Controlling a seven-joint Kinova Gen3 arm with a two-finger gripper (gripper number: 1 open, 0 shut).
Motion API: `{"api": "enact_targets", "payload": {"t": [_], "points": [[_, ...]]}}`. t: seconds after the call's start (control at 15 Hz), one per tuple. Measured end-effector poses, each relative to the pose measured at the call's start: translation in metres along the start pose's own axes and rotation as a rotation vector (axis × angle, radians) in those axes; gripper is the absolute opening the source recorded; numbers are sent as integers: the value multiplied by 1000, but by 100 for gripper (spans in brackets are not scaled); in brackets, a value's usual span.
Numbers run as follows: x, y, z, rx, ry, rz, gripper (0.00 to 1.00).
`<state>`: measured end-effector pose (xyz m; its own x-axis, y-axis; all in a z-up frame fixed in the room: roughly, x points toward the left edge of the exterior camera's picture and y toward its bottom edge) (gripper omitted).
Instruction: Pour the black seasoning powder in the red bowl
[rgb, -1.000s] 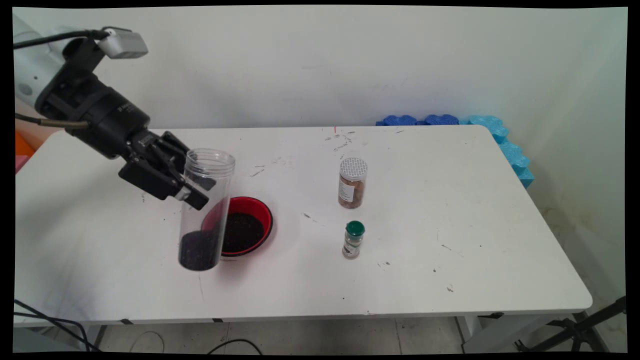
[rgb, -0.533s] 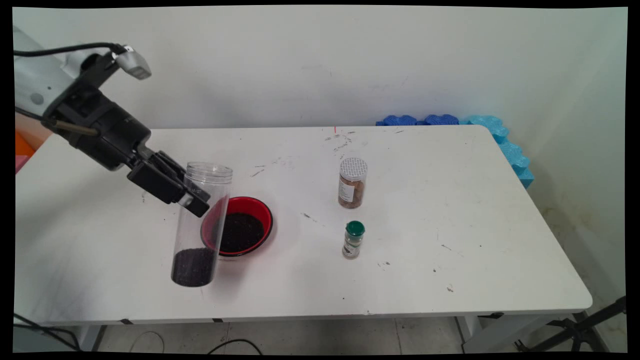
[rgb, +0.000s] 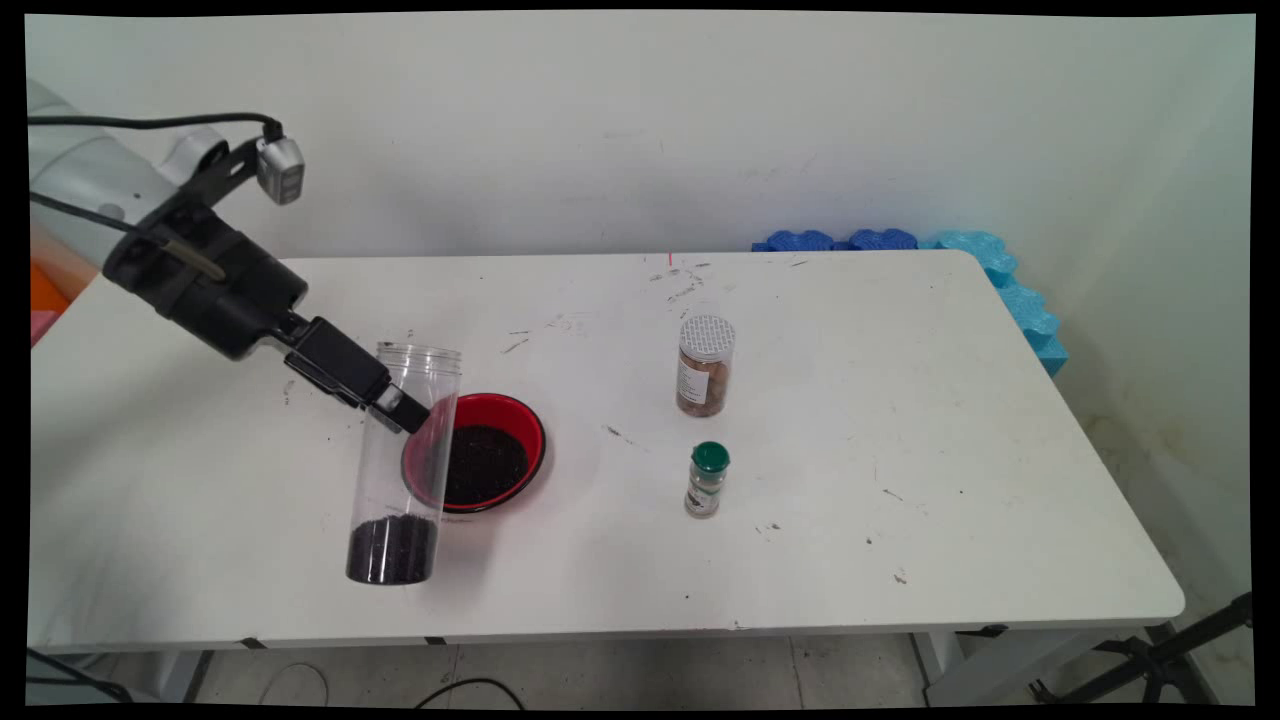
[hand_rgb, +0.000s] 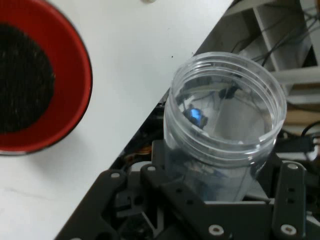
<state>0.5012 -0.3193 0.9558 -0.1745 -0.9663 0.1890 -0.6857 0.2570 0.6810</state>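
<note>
My gripper (rgb: 397, 407) is shut on a tall clear plastic jar (rgb: 400, 480), gripping it in its upper part. The jar has no lid, stands nearly upright and holds a little black grain at its bottom. Its base is low at the table's near side; I cannot tell whether it touches. Just right of and behind the jar sits a red bowl (rgb: 532, 435) filled with the same black grain. In the hand view the jar's open mouth (hand_rgb: 225, 107) rises between the black linkage of my gripper (hand_rgb: 220, 172), and the red bowl (hand_rgb: 84, 75) lies at the left.
A brown spice jar with a perforated silver lid (rgb: 705, 365) stands mid-table. A small green-capped bottle (rgb: 707, 480) stands in front of it. Blue foam pieces (rgb: 1000, 270) line the table's far right corner. The near table edge (rgb: 600, 630) lies close below the jar.
The jar has come down and slightly toward the near left, from over the bowl's left rim to low beside it. The wrist has turned and the hand has dropped.
</note>
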Motion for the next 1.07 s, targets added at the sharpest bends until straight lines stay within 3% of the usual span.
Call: {"api": "enact_targets", "payload": {"t": [1.07], "points": [[-4, -40, 17, -40, 30, -671, 0]]}}
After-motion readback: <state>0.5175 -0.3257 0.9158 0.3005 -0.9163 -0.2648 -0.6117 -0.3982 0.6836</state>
